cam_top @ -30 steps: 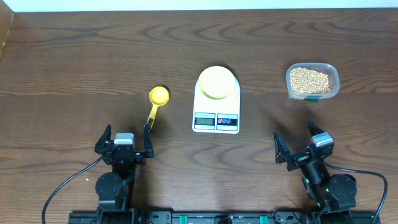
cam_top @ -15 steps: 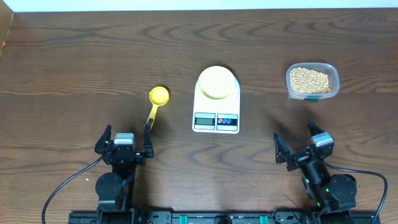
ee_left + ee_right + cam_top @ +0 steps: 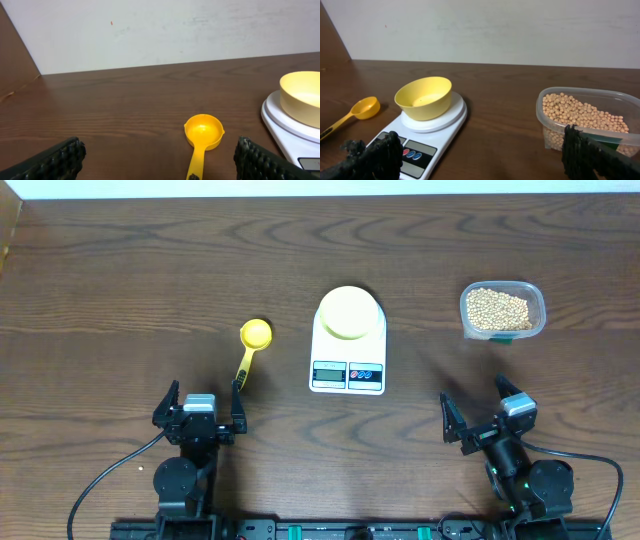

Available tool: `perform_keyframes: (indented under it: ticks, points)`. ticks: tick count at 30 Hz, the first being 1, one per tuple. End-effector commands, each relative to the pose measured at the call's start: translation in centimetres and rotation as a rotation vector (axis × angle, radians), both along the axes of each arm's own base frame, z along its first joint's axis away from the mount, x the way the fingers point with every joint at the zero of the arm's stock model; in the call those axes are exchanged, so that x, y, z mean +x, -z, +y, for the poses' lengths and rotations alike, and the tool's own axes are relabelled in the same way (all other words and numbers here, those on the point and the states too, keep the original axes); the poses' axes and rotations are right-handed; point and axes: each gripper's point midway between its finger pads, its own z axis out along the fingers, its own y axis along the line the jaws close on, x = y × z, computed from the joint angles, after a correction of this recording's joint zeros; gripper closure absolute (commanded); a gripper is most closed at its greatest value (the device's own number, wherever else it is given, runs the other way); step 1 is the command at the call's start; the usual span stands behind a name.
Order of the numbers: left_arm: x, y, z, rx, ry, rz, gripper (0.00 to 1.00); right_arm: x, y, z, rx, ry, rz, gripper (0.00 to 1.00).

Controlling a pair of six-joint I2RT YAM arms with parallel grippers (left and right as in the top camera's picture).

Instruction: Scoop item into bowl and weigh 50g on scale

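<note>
**Robot body, overhead and wrist views.** Both arms are black. The left gripper (image 3: 202, 392) and the right gripper (image 3: 472, 390) each have a pale grey rectangular block behind two black fingers. Seen close, the left fingers (image 3: 52, 161) and the right fingers (image 3: 376, 156) have a knobbly, dotted surface. The joint housings are rounded and black. One thin black cable (image 3: 98, 488) curves from the left arm across the worktop (image 3: 300, 440), and a second cable (image 3: 592, 463) loops from the right arm. The black base rail (image 3: 330, 528) carries green connectors.
</note>
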Motion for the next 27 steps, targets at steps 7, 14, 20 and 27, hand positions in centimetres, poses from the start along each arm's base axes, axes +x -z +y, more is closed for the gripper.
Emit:
perform_keyframes:
  ticks: [7,14,20,27]
  points:
    - [-0.15,1.54,0.35,0.001,-0.019,0.052,0.02,0.05,0.11,-0.20,-0.006,0.008,0.001,0.01]
    - [-0.15,1.54,0.35,0.001,-0.019,0.052,0.02,0.05,0.11,-0.20,-0.006,0.008,0.001,0.01]
    - [-0.15,1.53,0.35,0.001,-0.019,0.051,0.02,0.05,0.11,-0.20,-0.007,0.008,0.001,0.01]
    - [-0.06,0.92,0.26,-0.001,-0.015,0.027,0.02,0.05,0.11,-0.20,-0.007,0.008,0.001,0.01]
